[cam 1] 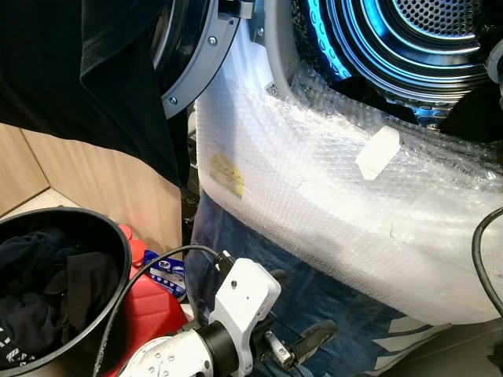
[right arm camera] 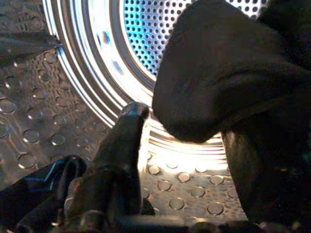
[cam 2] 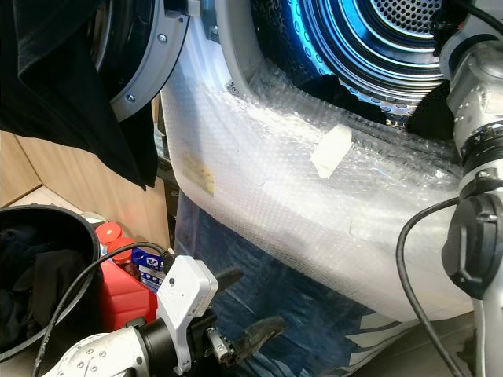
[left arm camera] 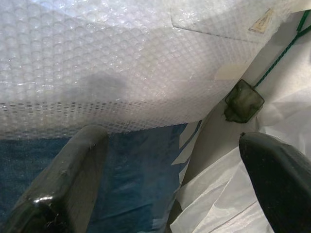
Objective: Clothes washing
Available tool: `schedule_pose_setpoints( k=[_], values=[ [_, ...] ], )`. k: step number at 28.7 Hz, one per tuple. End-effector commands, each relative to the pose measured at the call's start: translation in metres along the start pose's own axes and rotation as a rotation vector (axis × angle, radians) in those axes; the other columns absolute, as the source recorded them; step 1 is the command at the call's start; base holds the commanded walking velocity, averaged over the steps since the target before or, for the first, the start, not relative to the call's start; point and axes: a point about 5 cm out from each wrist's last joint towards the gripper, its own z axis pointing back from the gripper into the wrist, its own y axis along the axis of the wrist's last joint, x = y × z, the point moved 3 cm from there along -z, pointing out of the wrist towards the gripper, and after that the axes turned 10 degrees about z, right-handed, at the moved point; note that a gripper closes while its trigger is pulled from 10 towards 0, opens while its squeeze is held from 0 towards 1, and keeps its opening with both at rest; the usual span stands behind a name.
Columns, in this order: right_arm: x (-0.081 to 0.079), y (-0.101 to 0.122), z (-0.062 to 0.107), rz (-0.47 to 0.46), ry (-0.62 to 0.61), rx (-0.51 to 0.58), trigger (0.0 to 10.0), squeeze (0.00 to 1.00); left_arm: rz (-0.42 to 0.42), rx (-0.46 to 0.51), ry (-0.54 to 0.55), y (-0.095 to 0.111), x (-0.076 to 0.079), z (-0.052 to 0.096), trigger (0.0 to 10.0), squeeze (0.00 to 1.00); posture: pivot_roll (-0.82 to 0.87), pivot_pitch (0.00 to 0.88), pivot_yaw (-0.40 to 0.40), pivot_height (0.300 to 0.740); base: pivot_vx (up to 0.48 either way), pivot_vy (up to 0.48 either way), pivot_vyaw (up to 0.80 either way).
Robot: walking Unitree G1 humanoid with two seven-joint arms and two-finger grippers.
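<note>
One black garment (right arm camera: 228, 82) hangs inside the washer drum (cam 1: 424, 39), draped between the right claw (right arm camera: 194, 160)'s two spread fingers. At seven o'clock, one basket (cam 1: 118, 259) holds dark clothes (cam 1: 39, 298); the left claw (left arm camera: 170, 184) gapes empty.

I can't see one of my right gripper (right arm camera: 194, 160) fingertips, since the dark garment (right arm camera: 228, 73) covers one finger. The washer drum (cam 1: 409, 39) is cut off at the top edge. The basket (cam 1: 118, 259) runs off the left edge.
</note>
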Motion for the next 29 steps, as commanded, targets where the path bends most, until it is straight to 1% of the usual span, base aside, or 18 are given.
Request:
schedule_pose_setpoints(
  k=[1, 2, 3, 7, 10, 11, 15, 18, 21, 22, 23, 24, 25, 26, 27, 29],
  values=[
    [0.002, 0.005, 0.001, -0.017, 0.016, -0.002, 10.0, 1.0, -0.009, 0.009, -0.029, 0.004, 0.008, 0.002, 10.0, 0.0, 0.08, 0.137, -0.203, 0.74, 0.0, 0.0, 0.0],
    [-0.001, 0.003, 0.0, -0.024, 0.042, -0.009, 10.0, 1.0, -0.01, 0.008, -0.03, 0.004, 0.008, 0.002, 10.0, 0.0, 0.09, 0.134, -0.198, 0.74, 0.0, 0.0, 0.0],
    [-0.001, 0.003, 0.0, -0.024, 0.042, -0.009, 10.0, 1.0, -0.01, 0.008, -0.03, 0.004, 0.008, 0.002, 10.0, 0.0, 0.09, 0.134, -0.198, 0.74, 0.0, 0.0, 0.0],
    [-0.007, -0.002, 0.0, -0.001, 0.088, -0.031, 10.0, 1.0, -0.011, 0.006, -0.031, 0.004, 0.007, 0.002, 10.0, 0.0, 0.08, 0.135, -0.196, 0.74, 0.0, 0.0, 0.0],
    [-0.013, -0.004, 0.001, 0.049, 0.143, -0.042, 10.0, 1.0, -0.012, 0.006, -0.031, 0.005, 0.006, 0.002, 10.0, 0.0, 0.08, 0.132, -0.193, 0.74, 0.0, 0.0, 0.0],
    [-0.014, -0.004, 0.001, 0.052, 0.157, -0.048, 10.0, 1.0, -0.011, 0.006, -0.03, 0.005, 0.006, 0.002, 10.0, 0.0, 0.08, 0.133, -0.192, 0.74, 0.0, 0.0, 0.0],
    [-0.016, -0.006, 0.002, 0.075, 0.191, -0.061, 10.0, 1.0, 0.0, -0.002, -0.036, 0.004, 0.005, 0.001, 10.0, 0.0, 0.08, 0.129, -0.189, 0.74, 0.0, 0.0, 0.0],
    [-0.018, -0.007, 0.002, 0.11, 0.227, -0.057, 10.0, 1.0, -0.012, 0.001, -0.038, 0.005, 0.004, 0.001, 10.0, 0.0, 0.08, 0.126, -0.186, 0.74, 0.0, 0.0, 0.0],
    [-0.016, -0.009, 0.003, 0.114, 0.232, -0.067, 10.0, 1.0, -0.016, 0.002, -0.035, 0.006, 0.002, 0.001, 10.0, 0.0, 0.08, 0.123, -0.184, 0.74, 0.0, 0.0, 0.0],
    [-0.016, -0.009, 0.003, 0.124, 0.251, -0.068, 10.0, 1.0, -0.018, 0.006, -0.031, 0.007, 0.001, 0.0, 10.0, 0.0, 0.08, 0.122, -0.183, 0.74, 0.0, 0.0, 0.0],
    [-0.012, -0.006, 0.004, 0.239, 0.27, -0.036, 10.0, 1.0, -0.029, 0.011, -0.024, 0.008, -0.001, 0.001, 10.0, 0.0, 0.08, 0.115, -0.177, 0.74, 0.0, 0.0, 0.0],
    [-0.012, -0.006, 0.004, 0.239, 0.27, -0.036, 10.0, 1.0, -0.029, 0.011, -0.024, 0.008, -0.001, 0.001, 10.0, 0.0, 0.08, 0.115, -0.177, 0.74, 0.0, 0.0, 0.0],
    [-0.011, -0.004, 0.005, 0.261, 0.271, -0.026, 10.0, 1.0, -0.031, 0.012, -0.023, 0.008, -0.002, 0.001, 10.0, 0.0, 0.08, 0.115, -0.177, 0.74, 0.0, 0.0, 0.0],
    [-0.012, 0.004, 0.005, 0.175, 0.293, 0.011, 10.0, 0.0, -0.036, 0.018, -0.004, 0.01, -0.006, 0.0, 10.0, 0.0, 0.08, 0.109, -0.176, 0.74, 0.0, 0.0, 0.0],
    [-0.012, 0.014, 0.007, 0.092, 0.318, 0.064, 10.0, 0.0, -0.038, 0.026, 0.017, 0.012, -0.01, -0.001, 10.0, 0.0, 0.08, 0.1, -0.17, 0.74, 0.0, 0.0, 0.0],
    [-0.013, 0.026, 0.01, -0.018, 0.374, 0.139, 10.0, 0.0, -0.044, 0.04, 0.055, 0.015, -0.019, -0.002, 10.0, 0.0, 0.08, 0.088, -0.165, 0.74, 0.0, 0.0, 0.0]
  ],
)
